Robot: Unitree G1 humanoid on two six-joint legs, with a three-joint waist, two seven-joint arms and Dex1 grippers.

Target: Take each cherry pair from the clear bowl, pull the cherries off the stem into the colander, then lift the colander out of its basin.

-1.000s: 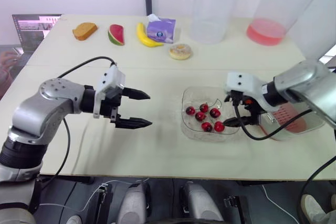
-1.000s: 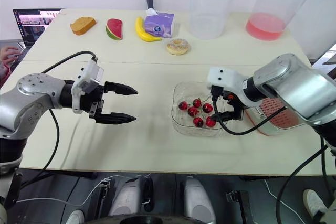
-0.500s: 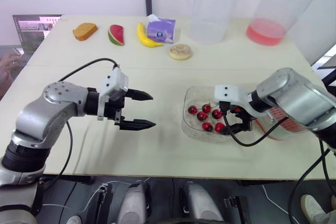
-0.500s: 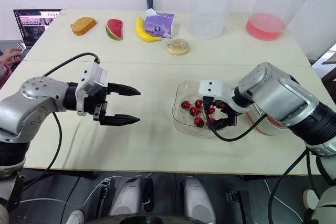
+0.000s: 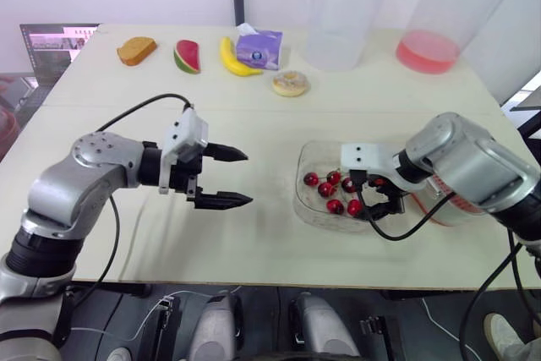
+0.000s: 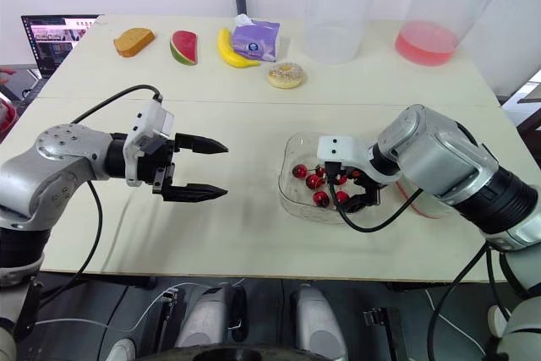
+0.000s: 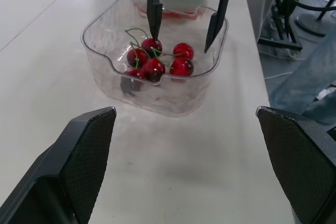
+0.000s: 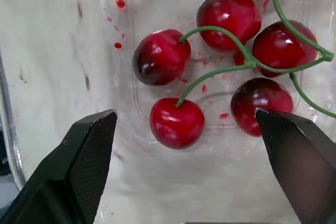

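- The task looks to be near its start: about six cherries lie in the clear bowl, all seemingly on their green stems, and nothing is gripped.
- The clear bowl stands on the table at about 3 o'clock from the left gripper, well apart from it.
- The right gripper reaches down into the bowl with its jaws released, one finger on either side of the cherry cluster and closed on no fruit or stem.
- The left gripper hovers over bare table with its jaws also spread wide and empty, pointing toward 3 o'clock at the bowl.
- The colander shows as a red edge just beyond the bowl, at about 3 o'clock from it in the head views. The right arm covers most of it, so I cannot tell whether any fruit is inside.
- Left to do, as I judge it: grasp a pair, pull both cherries from the stem over the colander, repeat for the other pairs, then lift the colander out.
- In the right wrist view, one pair's stems meet at a fork, so that pair's long axis runs from fruit to fruit across the bowl floor.
- The stems arch over the fruit rather than standing upright; their clock direction in the head views is too small to tell.
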